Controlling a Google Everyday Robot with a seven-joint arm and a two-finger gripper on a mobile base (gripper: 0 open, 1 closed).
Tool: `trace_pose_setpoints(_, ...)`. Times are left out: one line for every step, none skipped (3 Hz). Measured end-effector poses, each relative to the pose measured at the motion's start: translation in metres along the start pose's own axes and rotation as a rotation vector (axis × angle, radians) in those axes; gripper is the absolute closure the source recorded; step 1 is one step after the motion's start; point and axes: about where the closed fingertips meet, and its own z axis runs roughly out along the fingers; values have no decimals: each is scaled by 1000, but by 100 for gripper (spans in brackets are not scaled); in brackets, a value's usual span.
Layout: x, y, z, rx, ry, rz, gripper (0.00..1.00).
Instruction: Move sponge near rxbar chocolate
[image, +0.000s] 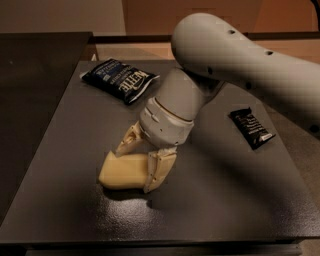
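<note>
The pale yellow sponge (117, 172) lies at the front left of the dark table (220, 200). My gripper (135, 170) reaches down over the sponge's right end. One cream finger (129, 142) presses its far edge and the other finger (159, 170) presses its near right side, so the sponge is held between them. The sponge's left end sticks out free and casts a shadow on the table. The rxbar chocolate (251, 127), a slim black wrapper, lies at the right of the table, well apart from the sponge.
A dark-blue Kettle chip bag (120, 80) lies at the back left of the table. My bulky grey arm (240, 65) crosses over the back right. A lower dark surface (35, 95) adjoins the table's left edge.
</note>
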Motion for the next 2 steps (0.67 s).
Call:
trace_pose_setpoints(14, -13, -28, 70, 6, 52, 88)
trace_pose_setpoints(38, -31, -70, 170, 21, 122, 100)
